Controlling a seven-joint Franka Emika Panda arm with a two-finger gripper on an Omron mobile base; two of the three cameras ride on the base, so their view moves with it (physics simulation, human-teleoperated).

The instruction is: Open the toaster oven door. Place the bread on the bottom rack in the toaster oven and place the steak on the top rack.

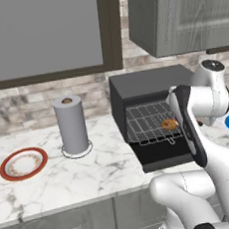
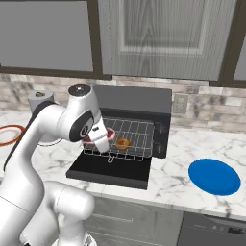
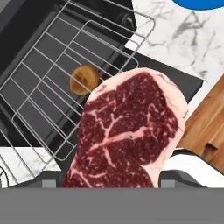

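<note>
Marbled white stone formed the surface (image 1: 68, 176), and the toaster oven (image 1: 148, 83) stood near its back edge, its toaster oven door (image 2: 108, 170) folded down flat toward the front edge. A silver wire rack (image 2: 127, 139) was drawn partway out over the door, and the bread (image 2: 122, 143) lay on it, round and golden-brown, toward the rack's front edge; in the hand view the bread (image 3: 85, 80) showed beneath the wires of another grid. Which of the two shelves carried it could not be told for certain. The steak (image 3: 129, 131) sat clamped between the fingers of the end effector (image 3: 111, 179), a dark red slab with pale marbling and a pale rim of fat, held above the pulled-out rack and the open door. In the right base view the steak (image 2: 109, 135) showed as a pinkish edge just beside the white hand, left of the bread. A paper-towel roll (image 1: 71, 123) stood upright on the surface left of the oven, and a red-rimmed plate (image 1: 23, 163) lay near the left edge. A blue plate (image 2: 214, 176) rested toward the right edge.
</note>
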